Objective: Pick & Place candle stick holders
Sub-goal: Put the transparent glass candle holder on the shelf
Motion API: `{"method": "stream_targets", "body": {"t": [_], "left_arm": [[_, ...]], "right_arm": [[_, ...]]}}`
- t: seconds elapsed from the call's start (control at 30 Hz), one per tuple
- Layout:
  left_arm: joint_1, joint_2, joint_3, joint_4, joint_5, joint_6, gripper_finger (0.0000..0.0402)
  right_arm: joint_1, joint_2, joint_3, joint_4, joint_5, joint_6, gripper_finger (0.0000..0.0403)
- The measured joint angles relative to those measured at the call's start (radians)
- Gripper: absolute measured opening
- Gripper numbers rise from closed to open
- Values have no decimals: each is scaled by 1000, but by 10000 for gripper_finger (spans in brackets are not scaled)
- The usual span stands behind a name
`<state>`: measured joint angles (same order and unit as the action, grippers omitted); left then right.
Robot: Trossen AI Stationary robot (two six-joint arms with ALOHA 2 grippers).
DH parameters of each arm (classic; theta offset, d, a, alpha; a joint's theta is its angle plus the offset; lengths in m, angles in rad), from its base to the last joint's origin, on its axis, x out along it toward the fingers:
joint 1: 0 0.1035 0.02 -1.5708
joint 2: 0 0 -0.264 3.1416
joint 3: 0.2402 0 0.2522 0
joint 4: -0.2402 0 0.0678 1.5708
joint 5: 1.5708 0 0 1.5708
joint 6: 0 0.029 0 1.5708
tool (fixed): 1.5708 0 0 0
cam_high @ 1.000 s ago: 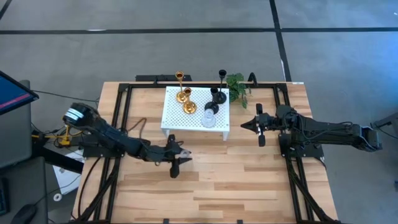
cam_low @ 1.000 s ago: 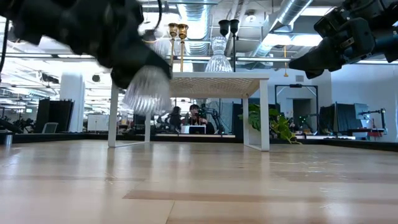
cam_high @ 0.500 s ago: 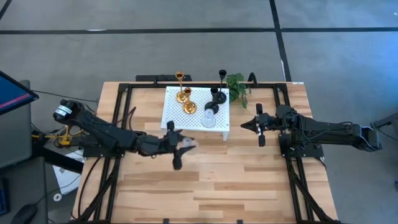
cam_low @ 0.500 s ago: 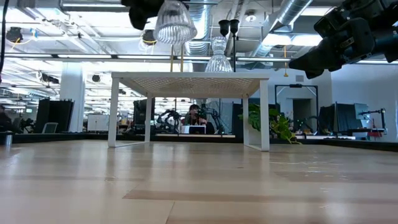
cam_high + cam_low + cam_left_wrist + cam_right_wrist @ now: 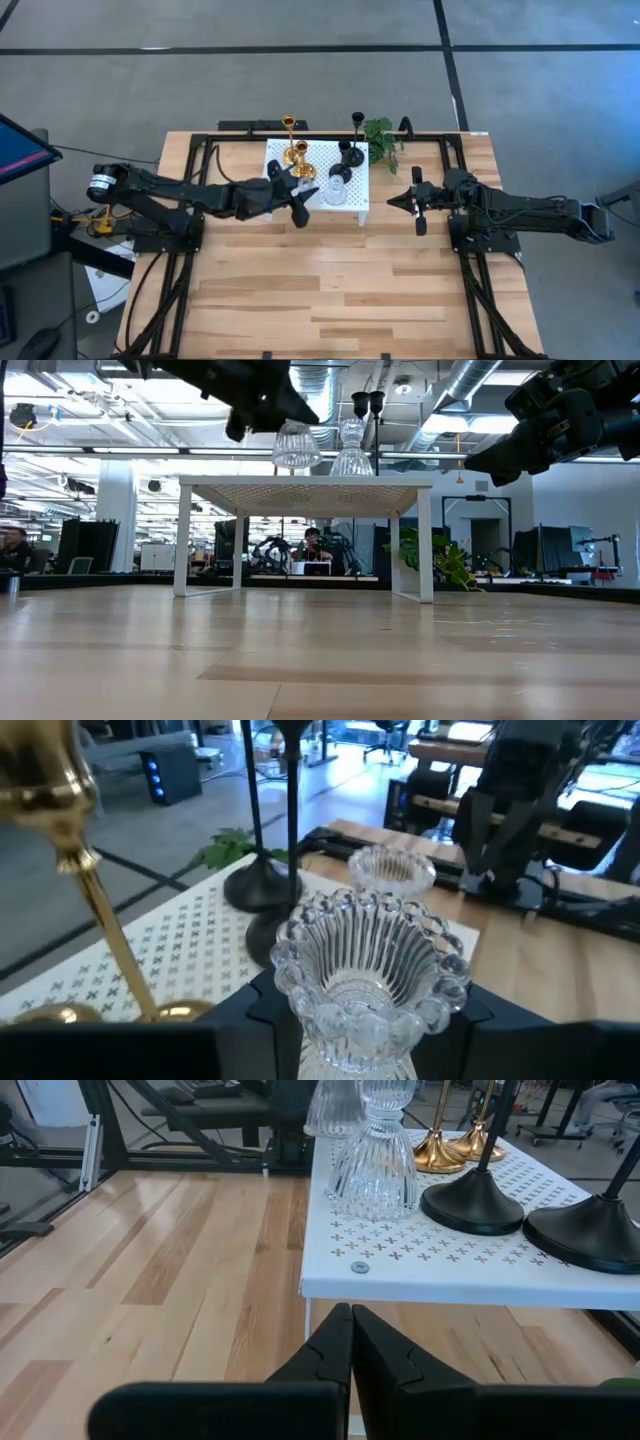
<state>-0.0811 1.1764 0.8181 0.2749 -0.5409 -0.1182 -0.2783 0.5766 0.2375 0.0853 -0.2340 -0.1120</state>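
Note:
My left gripper (image 5: 298, 192) is shut on a clear glass candle stick holder (image 5: 365, 960), which hangs just over the near left part of the white perforated stand (image 5: 357, 203). On the stand are a second glass holder (image 5: 338, 188), gold holders (image 5: 295, 155) and black holders (image 5: 350, 155), each on its round base. My right gripper (image 5: 392, 201) waits shut to the right of the stand, its fingertips (image 5: 350, 1320) near the stand's edge. My left gripper pinches the glass holder's narrow end (image 5: 352, 1042) between its two fingers (image 5: 268, 1015), one on each side. The fingers come about level from the table's left. The beaded rim (image 5: 300, 920) points up above the fingers. The holder (image 5: 296, 445) is lifted clear above the stand's top.
A small green plant (image 5: 380, 135) stands behind the stand's far right corner. The stand's legs (image 5: 183, 540) rise from the wooden table (image 5: 340, 290), which has bare room on its near half. Black frame rails run along both sides.
My left gripper has risen from close to the table and swung toward the far edge and the stand, carrying the glass holder. The holder, low beside the stand's left leg a second ago, now hangs above the stand's top near the other glass holder.

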Motion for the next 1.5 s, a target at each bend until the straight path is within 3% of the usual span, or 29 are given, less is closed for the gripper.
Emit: {"method": "stream_targets", "body": {"t": [0.23,1.07,1.5], "left_arm": [[56,33,1,-4,71,-29,130],[82,101,3,24,30,-38,154],[82,101,2,25,29,43,157]], "right_arm": [[0,0,0,5,0,0,0],[0,0,0,4,0,0,0],[0,0,0,3,0,0,0]]}}
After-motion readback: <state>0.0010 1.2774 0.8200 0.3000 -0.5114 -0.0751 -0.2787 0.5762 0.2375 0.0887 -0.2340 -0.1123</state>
